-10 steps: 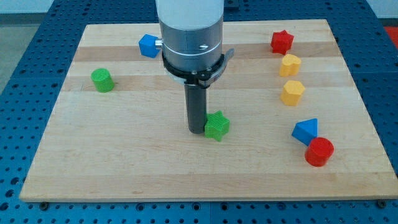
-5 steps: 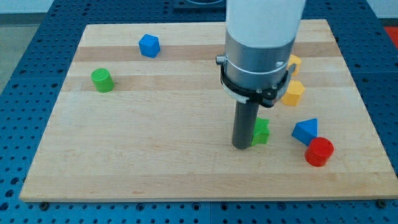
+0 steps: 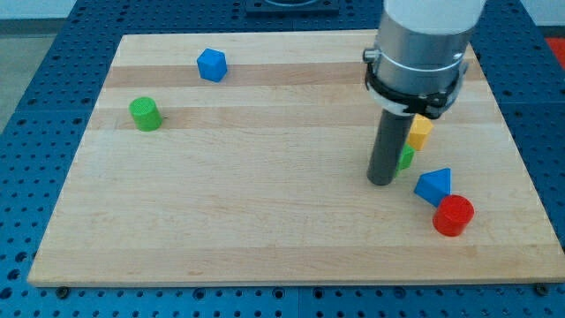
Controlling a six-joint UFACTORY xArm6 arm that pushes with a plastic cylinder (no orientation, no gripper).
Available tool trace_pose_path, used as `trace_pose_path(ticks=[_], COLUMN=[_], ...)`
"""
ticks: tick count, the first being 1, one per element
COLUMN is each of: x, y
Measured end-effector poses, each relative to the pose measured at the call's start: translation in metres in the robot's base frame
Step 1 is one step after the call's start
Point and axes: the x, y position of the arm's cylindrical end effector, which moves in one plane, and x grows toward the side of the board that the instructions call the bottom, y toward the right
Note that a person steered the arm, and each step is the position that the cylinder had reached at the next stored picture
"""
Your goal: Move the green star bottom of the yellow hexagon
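Note:
My tip (image 3: 381,181) rests on the wooden board (image 3: 221,203) at the view's right of centre. The green star (image 3: 406,158) is mostly hidden behind the rod; only a green sliver shows at its right side, touching it. A yellow hexagon (image 3: 421,132) sits just above the star, partly covered by the arm's body. A second yellow block and the red star seen earlier are hidden behind the arm.
A blue triangular block (image 3: 433,185) and a red cylinder (image 3: 453,215) lie close to the tip's lower right. A blue cube-like block (image 3: 211,64) sits at the top left, a green cylinder (image 3: 145,114) at the far left.
The rod has pushed the green star to the view's right and slightly up, from the board's middle to just below the yellow hexagon. The other blocks have not moved.

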Motion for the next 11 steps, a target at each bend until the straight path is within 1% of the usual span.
trace_pose_path(ticks=[1, 2, 4, 5, 7, 9, 10, 11], x=[0.001, -0.001, -0.018, -0.020, -0.036, -0.036, -0.036, -0.037], y=[-0.035, -0.032, -0.015, -0.015, -0.015, 0.029, 0.029, -0.015])
